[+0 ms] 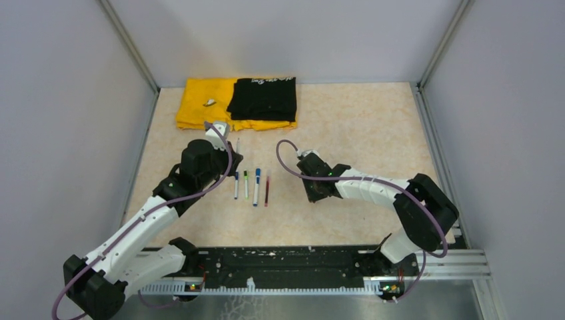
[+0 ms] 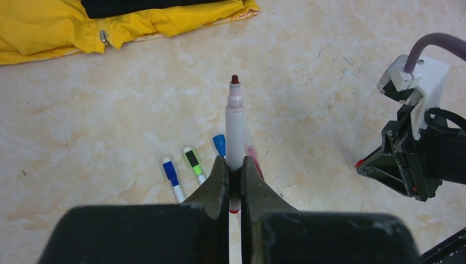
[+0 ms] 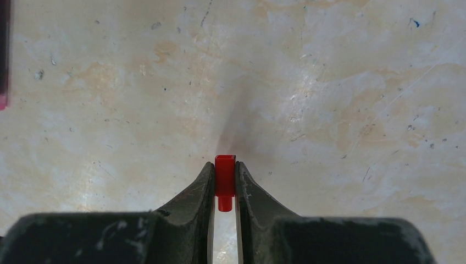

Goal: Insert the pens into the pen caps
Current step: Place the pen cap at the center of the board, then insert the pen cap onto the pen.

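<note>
My left gripper (image 2: 234, 171) (image 1: 234, 159) is shut on a white pen (image 2: 235, 124) (image 1: 238, 143). The pen's bare dark red tip sticks out past the fingers, above the table. My right gripper (image 3: 225, 179) (image 1: 312, 195) is shut on a small red pen cap (image 3: 225, 175), its open end facing away from the wrist. The cap shows as a red dot (image 2: 359, 163) in the left wrist view. Several capped pens lie side by side: a blue one (image 1: 236, 185) (image 2: 171, 175), a green one (image 1: 245, 183) (image 2: 193, 161), another blue one (image 1: 256, 186) (image 2: 219, 144) and a maroon one (image 1: 267, 189) (image 2: 254, 158).
A yellow cloth (image 1: 200, 103) (image 2: 49, 33) and a black cloth (image 1: 263, 99) lie folded at the back of the table. White walls close in the left, back and right sides. The arm bases sit on a black rail (image 1: 293, 267) at the near edge.
</note>
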